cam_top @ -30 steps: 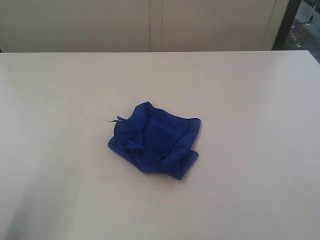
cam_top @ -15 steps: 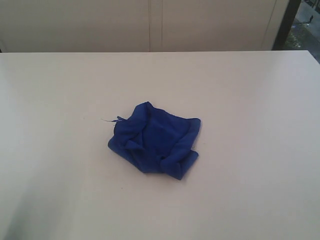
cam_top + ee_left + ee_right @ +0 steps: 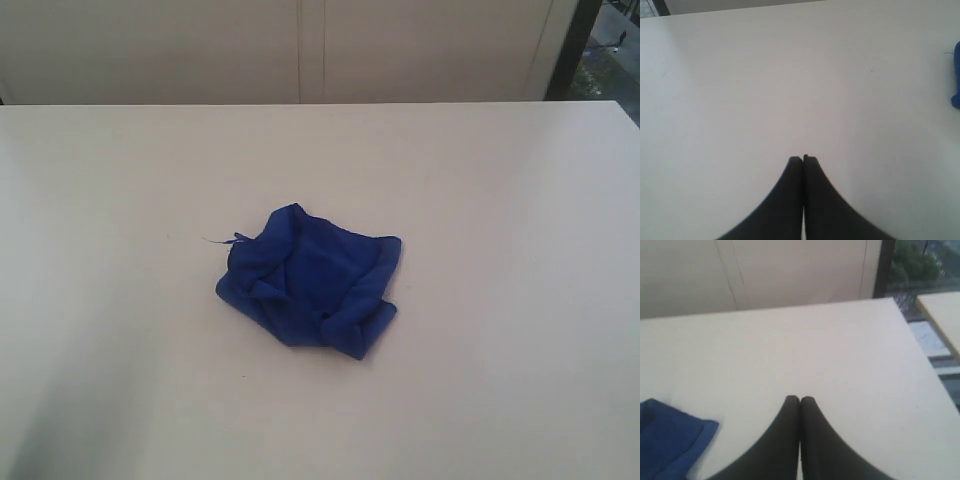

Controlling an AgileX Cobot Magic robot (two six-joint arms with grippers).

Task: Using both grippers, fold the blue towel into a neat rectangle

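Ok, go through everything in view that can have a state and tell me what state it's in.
blue towel: crumpled in a heap on the table, unfolded, not held.
left gripper: shut, holding nothing, apart from the towel.
right gripper: shut, holding nothing, near the towel's edge but not touching it.

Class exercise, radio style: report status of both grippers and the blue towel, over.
Left gripper shut, empty. Right gripper shut, empty. Blue towel crumpled on table, untouched. No obstructions.

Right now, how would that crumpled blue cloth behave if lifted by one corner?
The royal-blue terry towel looks floppy: its folds slump on the white table, so it would probably drape. Pushed, it likely bunches rather than slides.
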